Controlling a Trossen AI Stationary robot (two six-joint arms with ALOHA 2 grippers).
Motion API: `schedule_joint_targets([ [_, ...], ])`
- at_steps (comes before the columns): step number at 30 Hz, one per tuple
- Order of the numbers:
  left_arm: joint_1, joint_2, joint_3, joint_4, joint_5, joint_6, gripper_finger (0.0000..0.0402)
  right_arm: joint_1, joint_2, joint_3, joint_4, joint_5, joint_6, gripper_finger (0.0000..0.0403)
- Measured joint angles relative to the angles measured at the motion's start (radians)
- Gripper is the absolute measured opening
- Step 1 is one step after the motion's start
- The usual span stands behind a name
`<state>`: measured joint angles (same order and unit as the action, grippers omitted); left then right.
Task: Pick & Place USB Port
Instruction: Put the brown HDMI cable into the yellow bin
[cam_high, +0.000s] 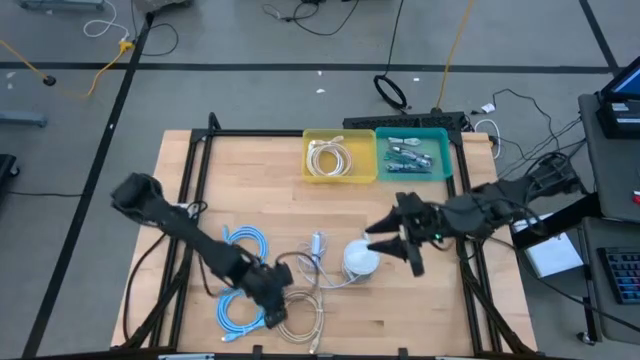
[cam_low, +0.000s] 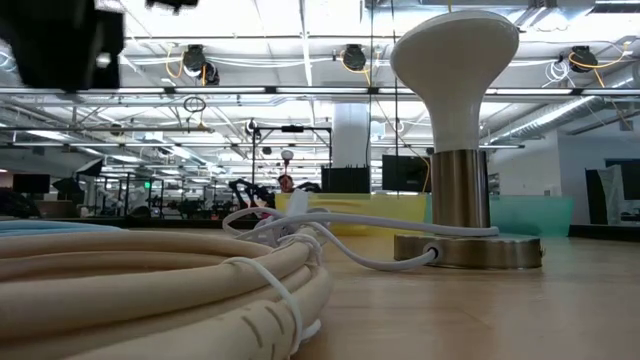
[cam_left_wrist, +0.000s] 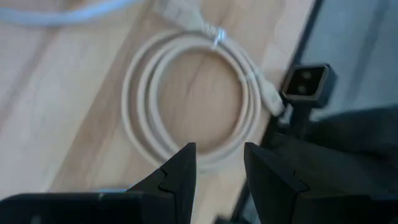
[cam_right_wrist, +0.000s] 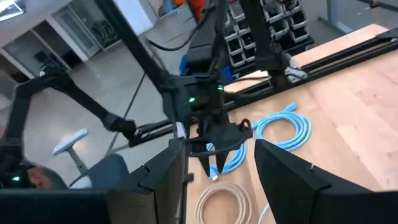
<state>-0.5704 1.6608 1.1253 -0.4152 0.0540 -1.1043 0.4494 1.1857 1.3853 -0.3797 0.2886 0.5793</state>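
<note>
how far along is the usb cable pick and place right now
Looks partly done: the yellow bin holds one coiled cable and the teal bin holds small parts. In hand: nothing; the left gripper hangs open over the cream cable coil near the table's front edge, and the right gripper is open beside the white lamp. Left: the cream coil and blue cables.

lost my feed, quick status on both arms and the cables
Left gripper jaws open, empty, above the cream cable coil. Right gripper jaws open, empty, beside the white lamp. Nothing blocking the coil.
</note>
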Motion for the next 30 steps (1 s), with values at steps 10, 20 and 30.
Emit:
schedule_joint_targets([
  [10,-0.032,0.391,0.541,-0.637,-0.143,0.054,0.0136,0.180,-0.004,0.000,-0.064,0.216,-0.011,0.0190],
  [20,-0.026,0.448,0.553,-0.584,-0.112,-0.017,0.0136,0.236,-0.004,0.000,-0.065,0.264,-0.015,0.0190],
  [30,0.012,0.448,0.476,-0.548,-0.111,-0.024,0.0136,0.298,-0.004,0.000,-0.051,0.321,-0.019,0.0190],
])
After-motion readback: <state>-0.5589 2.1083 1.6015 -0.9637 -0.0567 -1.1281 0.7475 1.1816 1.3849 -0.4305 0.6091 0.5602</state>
